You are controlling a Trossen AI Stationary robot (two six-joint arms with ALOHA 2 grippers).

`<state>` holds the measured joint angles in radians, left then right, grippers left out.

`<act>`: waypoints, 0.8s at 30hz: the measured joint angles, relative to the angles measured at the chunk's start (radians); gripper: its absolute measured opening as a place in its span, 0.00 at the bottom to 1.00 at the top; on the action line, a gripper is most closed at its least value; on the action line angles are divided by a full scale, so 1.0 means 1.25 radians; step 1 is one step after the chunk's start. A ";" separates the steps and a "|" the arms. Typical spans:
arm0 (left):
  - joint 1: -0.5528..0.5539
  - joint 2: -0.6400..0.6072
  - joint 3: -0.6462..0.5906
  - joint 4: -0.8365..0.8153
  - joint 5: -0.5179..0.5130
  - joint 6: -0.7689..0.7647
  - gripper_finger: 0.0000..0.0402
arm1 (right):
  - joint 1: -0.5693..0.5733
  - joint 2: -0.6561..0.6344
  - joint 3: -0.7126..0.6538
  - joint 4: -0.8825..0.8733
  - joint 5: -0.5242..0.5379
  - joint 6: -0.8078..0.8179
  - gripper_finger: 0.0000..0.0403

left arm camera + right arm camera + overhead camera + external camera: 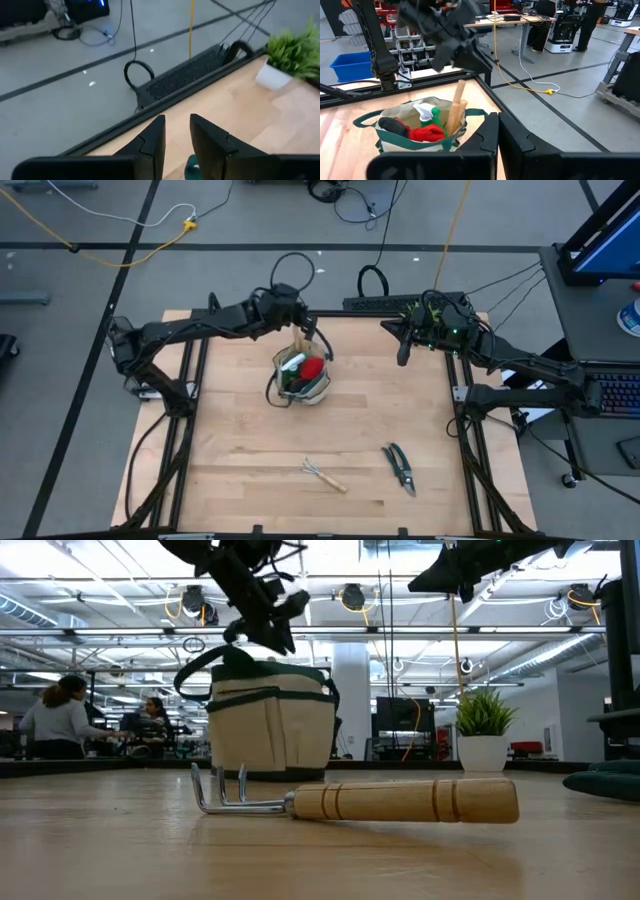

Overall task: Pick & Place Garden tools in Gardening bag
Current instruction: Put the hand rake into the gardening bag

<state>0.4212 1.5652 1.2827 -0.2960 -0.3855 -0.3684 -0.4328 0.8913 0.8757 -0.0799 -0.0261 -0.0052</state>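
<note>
Wooden table (240, 460) carries bag (304, 383), rake (324, 474), seemingly shears (400, 468).

The beige gardening bag (304, 378) stands upright at frame centre, holding the red glove (313, 367) and spray bottle (427, 115). The rake (324, 474) and shears (400, 468) lie flat at lower centre.

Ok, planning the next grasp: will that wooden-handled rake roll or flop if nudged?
Probably stiff: the rake has metal tines and a solid wooden handle. Its round handle might roll, but the bent tines resting on the table should stop it.
</note>
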 joint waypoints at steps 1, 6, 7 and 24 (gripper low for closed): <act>-0.005 -0.011 0.000 0.001 -0.005 0.000 0.23 | 0.000 0.000 0.000 0.000 0.000 -0.003 0.00; -0.054 -0.097 0.001 -0.021 -0.005 -0.008 0.23 | 0.000 0.000 0.000 0.000 0.000 -0.010 0.00; -0.071 -0.117 0.001 -0.039 0.002 -0.009 0.23 | 0.000 0.000 0.000 0.000 0.000 -0.012 0.00; -0.557 -0.189 0.001 -0.175 -0.149 -0.212 0.23 | -0.005 -0.039 0.000 -0.042 -0.111 -0.028 0.00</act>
<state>-0.2747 1.3295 1.2839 -0.5149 -0.5715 -0.6333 -0.4385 0.8423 0.8761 -0.1328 -0.1648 -0.0396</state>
